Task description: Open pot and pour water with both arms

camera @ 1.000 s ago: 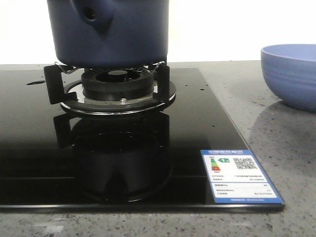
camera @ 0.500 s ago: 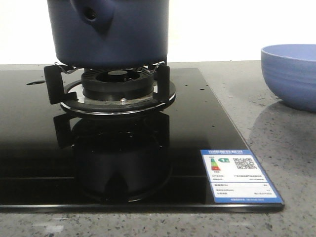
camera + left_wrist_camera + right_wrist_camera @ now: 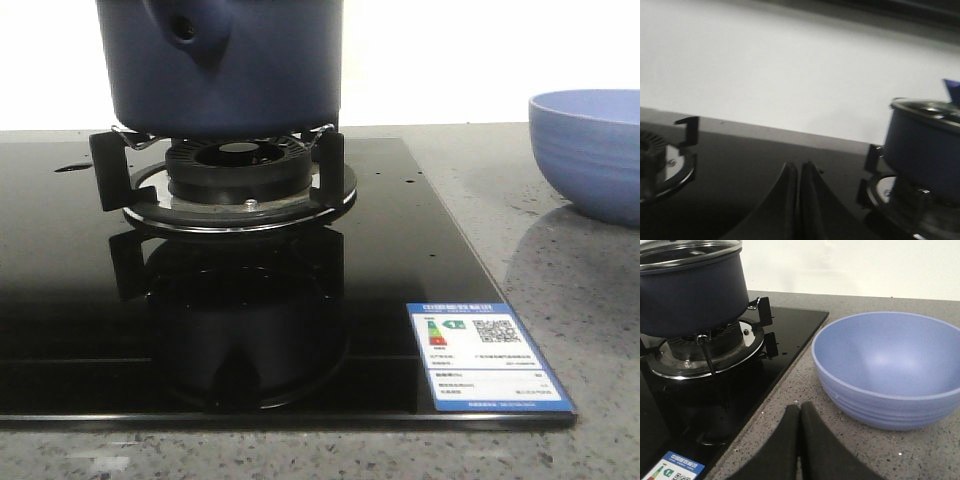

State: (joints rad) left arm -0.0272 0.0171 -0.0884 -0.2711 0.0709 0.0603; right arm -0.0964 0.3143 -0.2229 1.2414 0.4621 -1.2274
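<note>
The dark navy pot [image 3: 225, 65] stands on the gas burner's black supports; its handle socket with a round hole [image 3: 185, 30] faces the camera. A glass lid with a steel rim [image 3: 687, 252] covers it, and the lid [image 3: 927, 110] shows again in the left wrist view above the pot [image 3: 922, 147]. My left gripper [image 3: 799, 166] is shut and holds nothing, low over the black cooktop, apart from the pot. My right gripper [image 3: 800, 407] is shut too, empty, over the speckled counter between the cooktop edge and the bowl. Neither gripper shows in the front view.
A lighter blue ribbed bowl [image 3: 590, 150] sits empty on the grey counter right of the cooktop; the same bowl [image 3: 890, 367] lies close to my right fingers. The black glass cooktop [image 3: 60, 300] bears an energy label [image 3: 485, 355]. A second burner [image 3: 662, 155] shows in the left wrist view.
</note>
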